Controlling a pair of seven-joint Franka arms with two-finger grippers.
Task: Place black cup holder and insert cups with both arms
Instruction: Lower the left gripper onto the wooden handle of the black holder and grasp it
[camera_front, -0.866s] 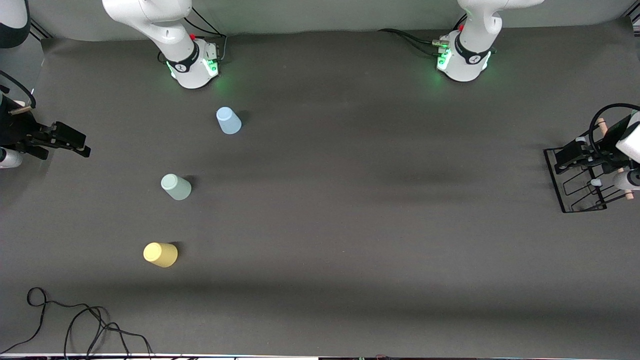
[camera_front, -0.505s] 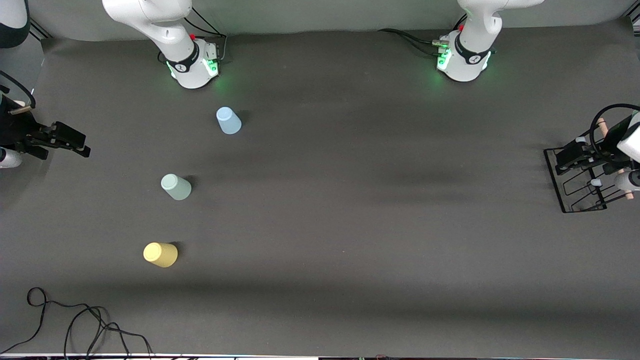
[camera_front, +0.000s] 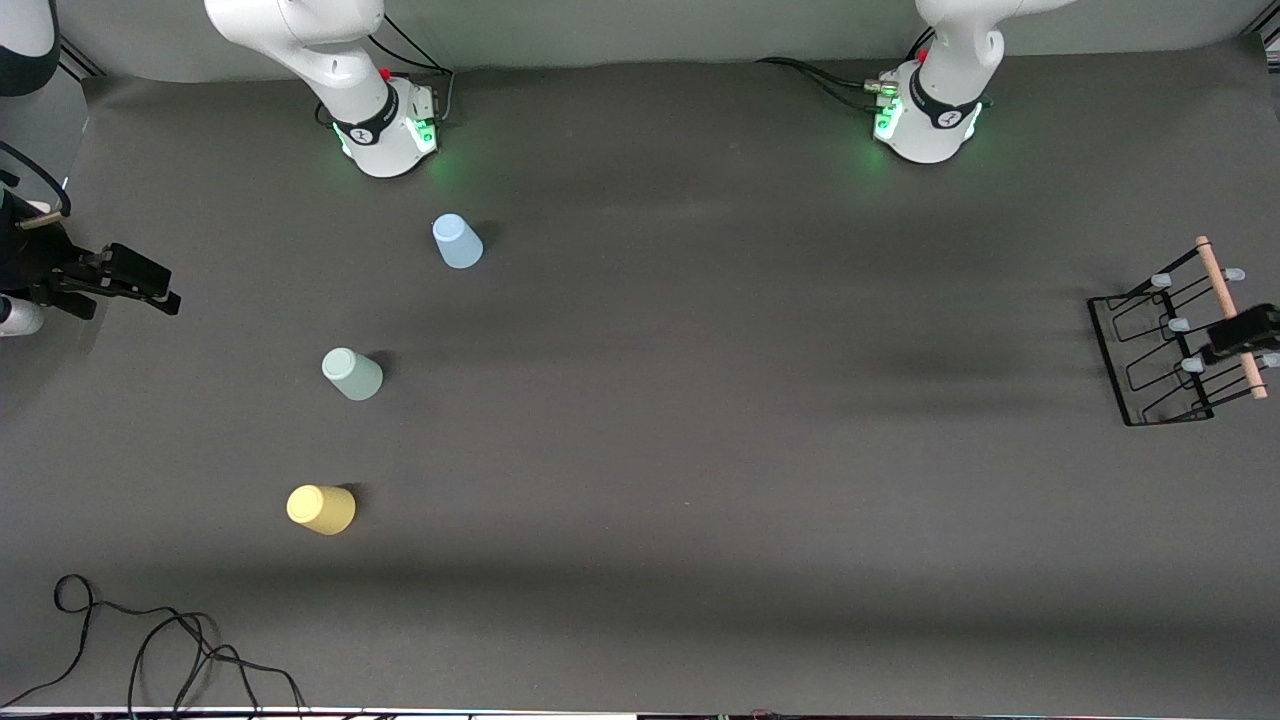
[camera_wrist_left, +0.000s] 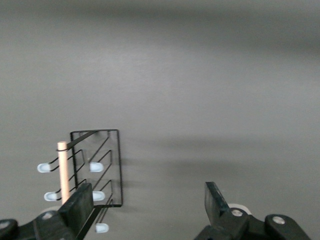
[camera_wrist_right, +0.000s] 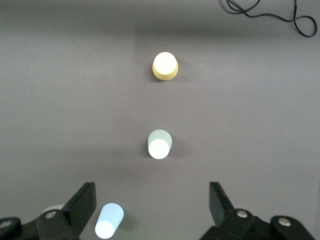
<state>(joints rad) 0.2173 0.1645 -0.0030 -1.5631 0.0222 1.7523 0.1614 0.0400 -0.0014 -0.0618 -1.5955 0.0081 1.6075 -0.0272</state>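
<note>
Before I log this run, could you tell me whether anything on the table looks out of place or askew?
Nothing looks spilled or damaged. The black cup holder stands upright at the left arm's end of the table, and the blue cup, green cup and yellow cup stand upside down, apart from one another.

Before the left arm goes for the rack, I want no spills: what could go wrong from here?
The open left gripper sits off the wooden handle, so closing may catch a peg and tip the black cup holder, which stands at the table's edge. The blue cup, green cup and yellow cup stand upside down and could topple if nudged.
</note>
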